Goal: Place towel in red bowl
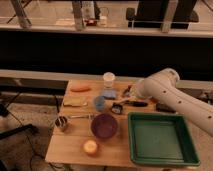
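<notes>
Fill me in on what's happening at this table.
A white robot arm reaches in from the right. Its gripper is well above the back-right part of the wooden table, behind and right of the purple bowl and behind the green tray. A yellowish cloth, probably the towel, lies flat near the left edge, just in front of a long orange object.

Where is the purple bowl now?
In the camera view, the purple bowl sits front-centre, just left of the green tray; the end effector hangs behind it, right of the white cup.
</notes>
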Tool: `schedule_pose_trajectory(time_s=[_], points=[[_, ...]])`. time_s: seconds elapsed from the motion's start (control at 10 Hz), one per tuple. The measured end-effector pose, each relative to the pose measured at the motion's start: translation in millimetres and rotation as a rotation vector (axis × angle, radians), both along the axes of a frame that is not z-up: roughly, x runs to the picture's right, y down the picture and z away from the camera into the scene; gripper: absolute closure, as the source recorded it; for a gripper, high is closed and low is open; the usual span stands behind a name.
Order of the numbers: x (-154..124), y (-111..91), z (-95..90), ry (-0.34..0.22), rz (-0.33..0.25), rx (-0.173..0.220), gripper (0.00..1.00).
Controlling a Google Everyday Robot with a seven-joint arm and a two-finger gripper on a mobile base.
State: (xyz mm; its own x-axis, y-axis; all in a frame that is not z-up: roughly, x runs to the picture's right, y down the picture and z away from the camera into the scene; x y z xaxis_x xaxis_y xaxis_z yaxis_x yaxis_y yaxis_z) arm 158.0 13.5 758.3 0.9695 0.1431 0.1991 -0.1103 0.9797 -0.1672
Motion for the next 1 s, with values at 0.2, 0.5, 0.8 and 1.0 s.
schedule_pose_trajectory(time_s=[0.2, 0.5, 0.8, 1.0], points=[[9, -1, -0.1, 0.017, 0.007, 0.003, 1.00], [13, -4, -0.4, 0.034, 0.009, 0.014, 1.00], [17, -6, 0.5, 0.047, 0.010, 0.020, 1.00], [17, -9, 2.9, 0.053, 0.007, 0.024, 1.00]])
